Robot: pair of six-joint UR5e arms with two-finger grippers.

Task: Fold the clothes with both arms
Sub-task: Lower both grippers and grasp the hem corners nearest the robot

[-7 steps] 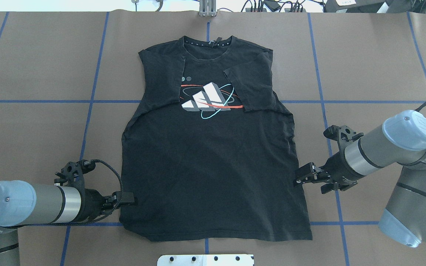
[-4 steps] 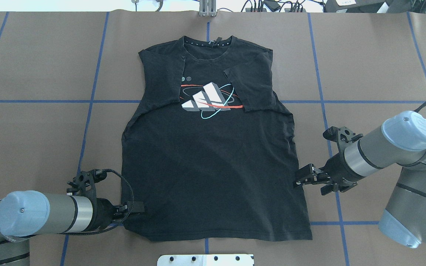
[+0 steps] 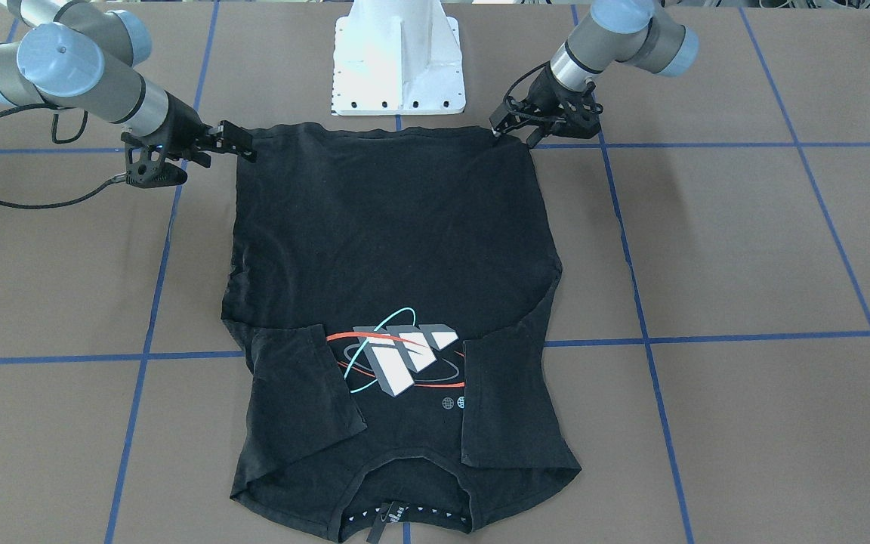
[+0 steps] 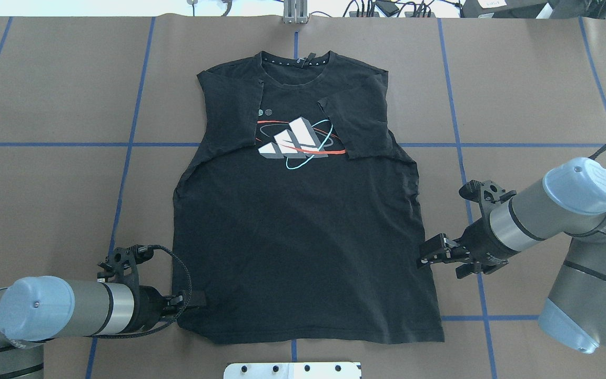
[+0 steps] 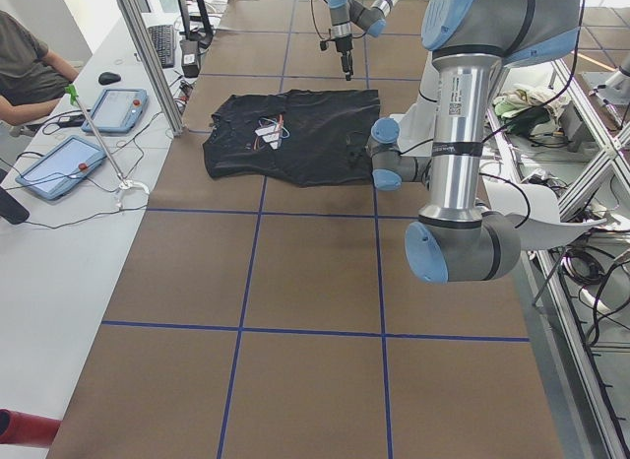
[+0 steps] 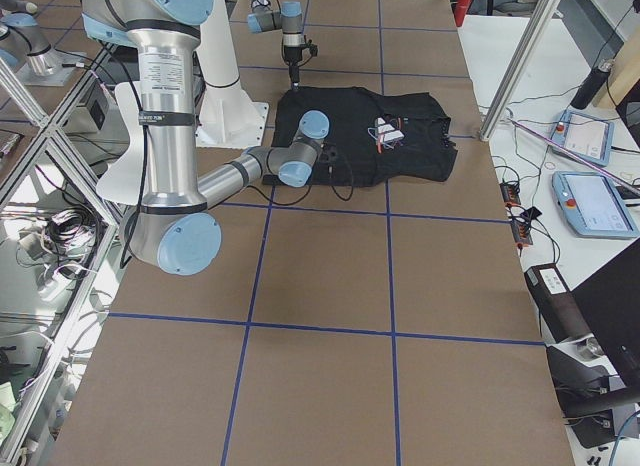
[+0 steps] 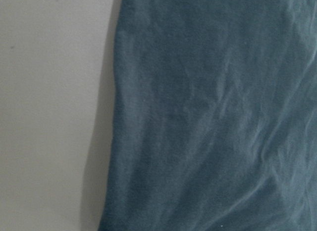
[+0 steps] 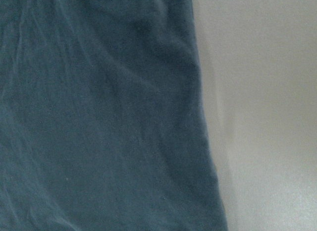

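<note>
Silver-grey tube arms [image 4: 526,208], pale blue joint caps [image 4: 582,184], black cables [image 3: 42,205].

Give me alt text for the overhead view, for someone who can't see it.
A black T-shirt lies flat on a brown table, both sleeves folded in over the chest. The left gripper is at its left edge near the hem, the right gripper at its right edge.

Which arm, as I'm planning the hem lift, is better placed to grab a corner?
Left, probably: the left end effector is at the shirt's edge just above its hem corner; the right end effector sits farther up its edge.
</note>
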